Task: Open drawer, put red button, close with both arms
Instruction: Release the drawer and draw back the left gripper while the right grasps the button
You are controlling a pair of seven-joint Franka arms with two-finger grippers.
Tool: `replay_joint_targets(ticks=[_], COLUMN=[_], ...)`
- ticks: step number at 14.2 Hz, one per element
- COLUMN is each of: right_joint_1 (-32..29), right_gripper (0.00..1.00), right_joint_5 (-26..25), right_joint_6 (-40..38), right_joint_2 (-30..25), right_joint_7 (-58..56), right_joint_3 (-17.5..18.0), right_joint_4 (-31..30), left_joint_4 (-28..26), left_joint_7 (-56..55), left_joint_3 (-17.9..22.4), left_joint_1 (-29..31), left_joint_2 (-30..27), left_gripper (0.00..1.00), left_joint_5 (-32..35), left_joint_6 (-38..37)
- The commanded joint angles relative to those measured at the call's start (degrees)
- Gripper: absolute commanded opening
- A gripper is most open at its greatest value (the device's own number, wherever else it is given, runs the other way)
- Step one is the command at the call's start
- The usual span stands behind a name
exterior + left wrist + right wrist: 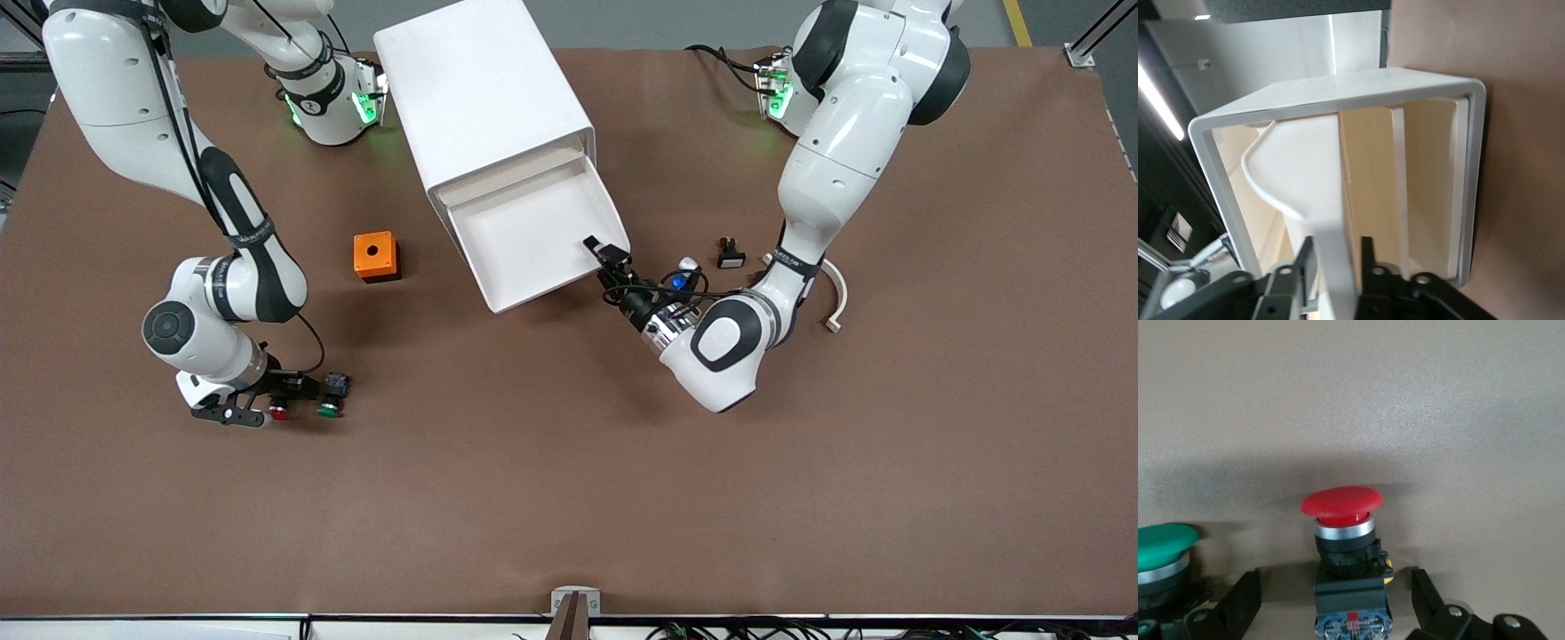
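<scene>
The drawer stands pulled out of the white cabinet, its tray bare. The left gripper sits at the drawer's front corner, its fingers straddling the front wall with a sliver of gap on each side, so it looks slackened, not clamped. The right gripper is low over the surface, spread wide, with the red button between its fingers and touching neither; nothing is grasped yet.

The step in hand appears to be the pick of the red button. To do it well, the right gripper should stay centred on the black body under the cap and close there, not on the domed cap, which would likely slip. The green button stands just beside one finger of the right gripper, so the closing stroke should keep clear of it to avoid nudging it. The left gripper would do best to back off from the drawer front without dragging it shut.

Count: one cabinet, one drawer open, one red button, one green button, one orange box, one small black switch and one curved white piece, both near the left arm.
</scene>
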Motion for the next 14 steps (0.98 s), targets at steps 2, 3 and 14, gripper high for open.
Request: replay_joint_targets(ticks=[2,3,14], right_joint_1=[-0.33,-0.33,-0.41], right_gripper=[1.0,1.0,1.0], right_joint_5=[-0.56,-0.56,-0.56], right_joint_6=[-1.13,-1.13,-1.22], right_joint_2=[-2.74,-2.74,-2.74], right_joint_7=[0.16,0.16,0.25], right_joint_3=[0.3,0.3,0.3], right_joint_4=[-2.14,-2.14,-2.14], left_joint_4=[3.37,3.64,9.6], left_joint_7=[10.36,14.57,48.94], left_joint_3=[0.04,-0.05,8.91], left_joint_1=[0.66,0.84,-0.12], left_joint_2=[-0.15,-0.32,-0.94], left_gripper=[1.0,1.0,1.0], left_joint_5=[-1.21,-1.21,0.89], left_joint_6=[-0.02,-0.02,3.84])
